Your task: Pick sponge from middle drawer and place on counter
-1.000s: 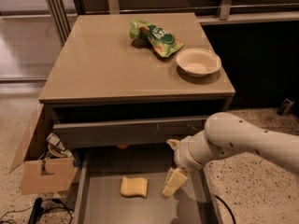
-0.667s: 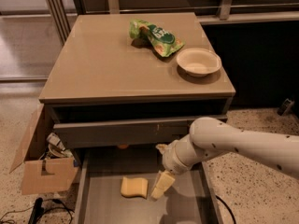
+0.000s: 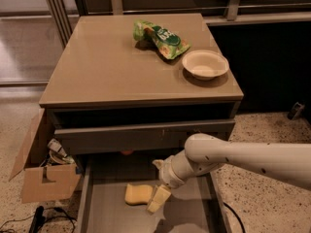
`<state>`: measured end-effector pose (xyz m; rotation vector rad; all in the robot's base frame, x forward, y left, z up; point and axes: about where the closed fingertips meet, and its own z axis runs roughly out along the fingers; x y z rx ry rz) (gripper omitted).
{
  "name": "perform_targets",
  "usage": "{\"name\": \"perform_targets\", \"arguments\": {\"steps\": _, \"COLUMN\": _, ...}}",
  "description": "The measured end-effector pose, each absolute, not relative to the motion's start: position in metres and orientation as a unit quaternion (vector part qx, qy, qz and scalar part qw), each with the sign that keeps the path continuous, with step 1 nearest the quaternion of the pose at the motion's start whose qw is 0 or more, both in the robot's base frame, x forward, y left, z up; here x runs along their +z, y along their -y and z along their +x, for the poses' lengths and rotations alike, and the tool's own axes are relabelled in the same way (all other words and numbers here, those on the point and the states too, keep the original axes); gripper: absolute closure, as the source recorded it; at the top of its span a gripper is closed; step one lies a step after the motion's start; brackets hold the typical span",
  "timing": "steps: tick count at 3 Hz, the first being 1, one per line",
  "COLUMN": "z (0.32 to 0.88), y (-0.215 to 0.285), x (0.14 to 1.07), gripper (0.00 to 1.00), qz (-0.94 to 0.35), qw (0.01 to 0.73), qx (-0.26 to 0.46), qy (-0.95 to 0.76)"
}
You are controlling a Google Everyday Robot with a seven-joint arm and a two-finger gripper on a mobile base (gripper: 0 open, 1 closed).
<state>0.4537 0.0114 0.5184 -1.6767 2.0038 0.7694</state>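
One yellow sponge (image 3: 136,194) lies on the bare floor of the open middle drawer (image 3: 109,215) — gripper (image 3: 157,186) low over it, fingers apart, one pad near the sponge's edge. Glossy tan counter (image 3: 107,67) holds a green snack bag (image 3: 160,38) and a bowl (image 3: 205,63) — speckled stone floor (image 3: 262,130) around.

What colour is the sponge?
Yellow sponge, camera view; the hand hovers beside it.

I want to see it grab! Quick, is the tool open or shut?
Tool: open, holding nothing, down in the drawer next to the sponge.
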Motion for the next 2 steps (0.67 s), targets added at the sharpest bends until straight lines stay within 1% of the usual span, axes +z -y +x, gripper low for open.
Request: {"name": "perform_targets", "arguments": {"steps": 2, "z": 0.474, "y": -0.039, "x": 0.442, "gripper": 0.00, "qz": -0.604, "qw": 0.241, "qx": 0.283, "qy": -0.706}}
